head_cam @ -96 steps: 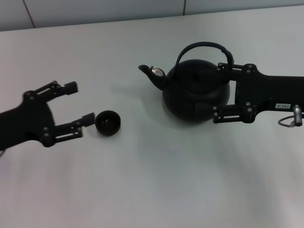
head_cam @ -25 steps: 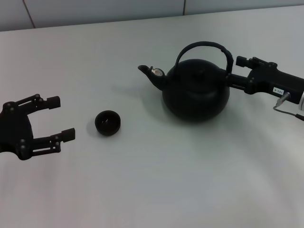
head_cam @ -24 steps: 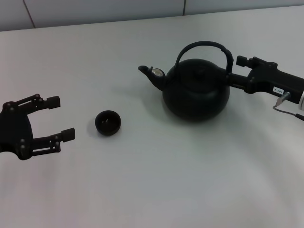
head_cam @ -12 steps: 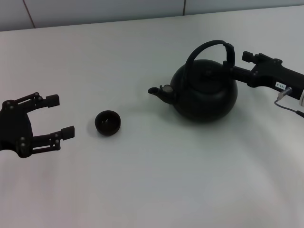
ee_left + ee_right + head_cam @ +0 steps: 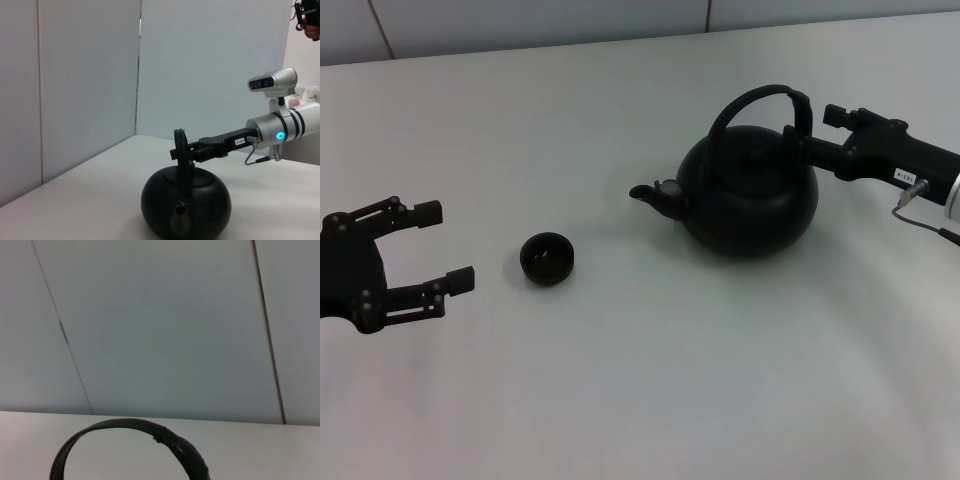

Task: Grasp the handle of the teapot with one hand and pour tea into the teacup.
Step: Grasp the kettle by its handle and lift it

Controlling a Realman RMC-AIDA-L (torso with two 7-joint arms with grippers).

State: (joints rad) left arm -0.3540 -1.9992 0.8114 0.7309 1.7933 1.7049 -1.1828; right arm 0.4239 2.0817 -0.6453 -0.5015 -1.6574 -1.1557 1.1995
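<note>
Right gripper [image 5: 807, 135] open around teapot [image 5: 748, 198] handle [image 5: 752, 97] upper right, teacup [image 5: 547, 258] centre-left, left gripper [image 5: 442, 245] spread wide far left.

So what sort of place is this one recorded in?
Probably a lab or test room rather than a home: a bare white tabletop walled by plain pale panels, holding only a round matte-black teapot and a tiny black handleless teacup.
</note>
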